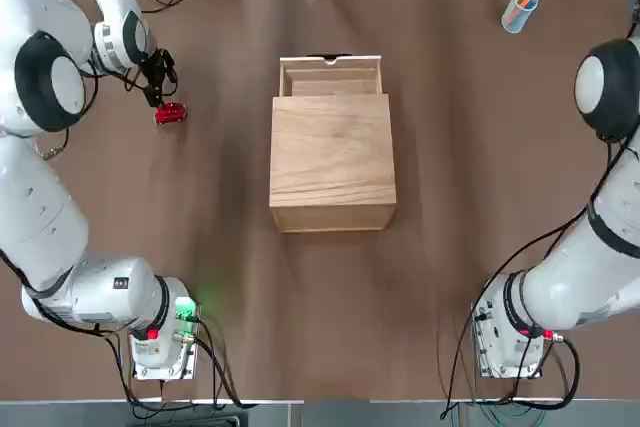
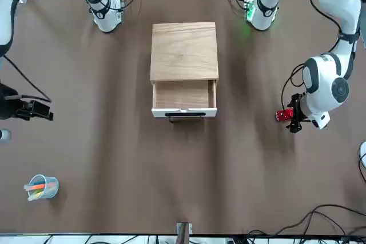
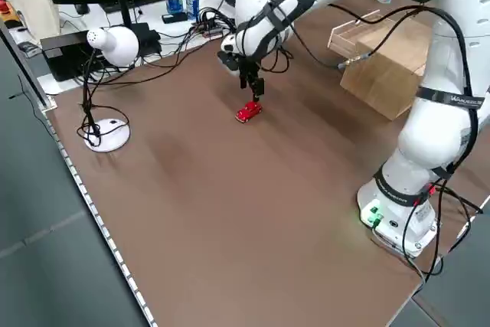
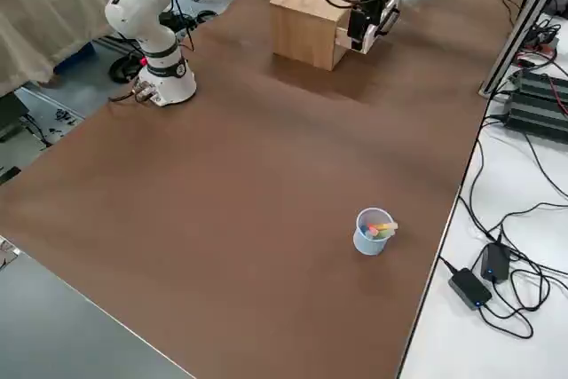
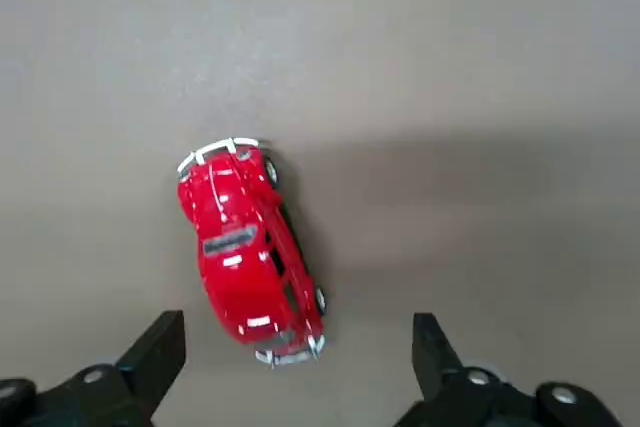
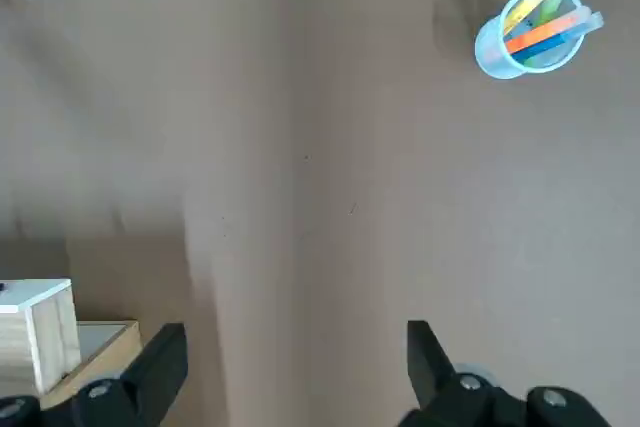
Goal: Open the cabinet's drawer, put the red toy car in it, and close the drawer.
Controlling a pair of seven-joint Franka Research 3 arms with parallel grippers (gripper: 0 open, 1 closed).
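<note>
The left gripper (image 5: pixel 290 367) hangs just above the small glossy red toy car (image 5: pixel 250 252), its 2 fingers spread wide and empty. The car lies on the table between them but off toward 1 finger, its long axis running away from the wrist, slightly skewed. Well apart, the light-wood cabinet (image 1: pixel 331 162) has its shallow drawer (image 1: pixel 330 75) pulled open. The right gripper (image 6: pixel 290 372), also spread, idles beyond it.

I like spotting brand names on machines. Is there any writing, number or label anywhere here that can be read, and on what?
"FRANKA ROBOTICS": my best reading of the small print on the dark band around the left arm; too small to be sure.
Red toy car, cabinet, drawer: no writing visible.
</note>
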